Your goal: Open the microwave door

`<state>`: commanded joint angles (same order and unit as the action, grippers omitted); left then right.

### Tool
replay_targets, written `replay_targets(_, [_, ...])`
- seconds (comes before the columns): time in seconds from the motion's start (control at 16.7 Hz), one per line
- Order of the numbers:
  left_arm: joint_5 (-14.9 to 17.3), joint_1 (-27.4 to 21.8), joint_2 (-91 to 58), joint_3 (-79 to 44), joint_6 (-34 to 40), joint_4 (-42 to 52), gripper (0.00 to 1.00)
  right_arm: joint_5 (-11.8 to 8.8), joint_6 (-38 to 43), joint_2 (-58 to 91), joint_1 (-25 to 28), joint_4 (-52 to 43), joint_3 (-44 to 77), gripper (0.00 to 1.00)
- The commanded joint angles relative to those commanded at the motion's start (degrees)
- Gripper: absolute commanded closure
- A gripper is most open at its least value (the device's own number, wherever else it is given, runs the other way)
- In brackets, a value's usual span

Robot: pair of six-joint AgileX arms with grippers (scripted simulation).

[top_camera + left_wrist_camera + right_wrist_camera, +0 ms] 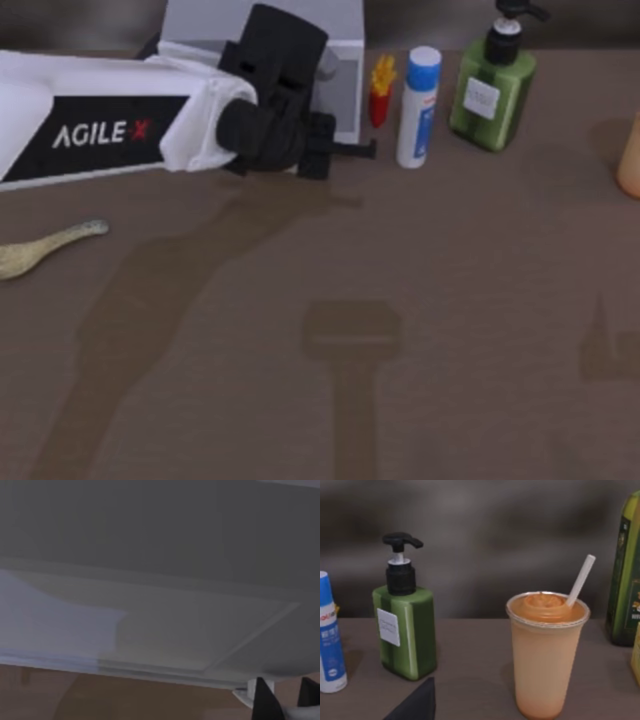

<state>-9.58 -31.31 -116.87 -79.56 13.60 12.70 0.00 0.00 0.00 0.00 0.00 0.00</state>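
Since the door (165,630) hinges at its left edge, the pull should follow an arc about that edge rather than a straight line, slowly, so the light microwave (300,40) is not dragged off its spot or pushed into the things beside it. The left hand (345,150) is at the microwave's front, at the table's far edge, left of centre. The top view shows its dark fingers pointing toward the table's right edge, just in front of the lower right of the microwave face. Whether they are clenched on the door's free edge or released, I cannot tell; contact is hidden under the wrist. The left wrist view is filled by the door's window and white frame, very close, with two dark fingertips (265,702) at the frame's corner. Judgement: door looks barely open, if at all. A red-and-yellow toy (381,90), a blue-capped can (418,105) and a green pump bottle (492,85) stand just right of the microwave, near the swing. The right arm is out of the top view; its wrist view faces an orange drink cup (546,652).
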Motion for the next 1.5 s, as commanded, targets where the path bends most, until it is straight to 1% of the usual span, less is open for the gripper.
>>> replay_targets(0.36, [0.0, 0.0, 0.0, 0.0, 0.0, 0.0, 1.0, 0.0, 0.0, 0.0, 0.0, 0.0, 0.0, 0.0])
replay_targets(0.48, [0.52, -0.41, -0.06, -0.06, 0.16, -0.01, 1.0, 0.0, 0.0, 0.0, 0.0, 0.0, 0.0, 0.0])
replay_targets(0.9, [3.08, 0.99, 2.35, 3.54, -3.69, -1.78, 1.0, 0.0, 0.0, 0.0, 0.0, 0.0, 0.0, 0.0])
replay_targets(1.5, [3.17, 1.04, 2.4, 3.69, -3.81, -1.81, 1.0, 0.0, 0.0, 0.0, 0.0, 0.0, 0.0, 0.0])
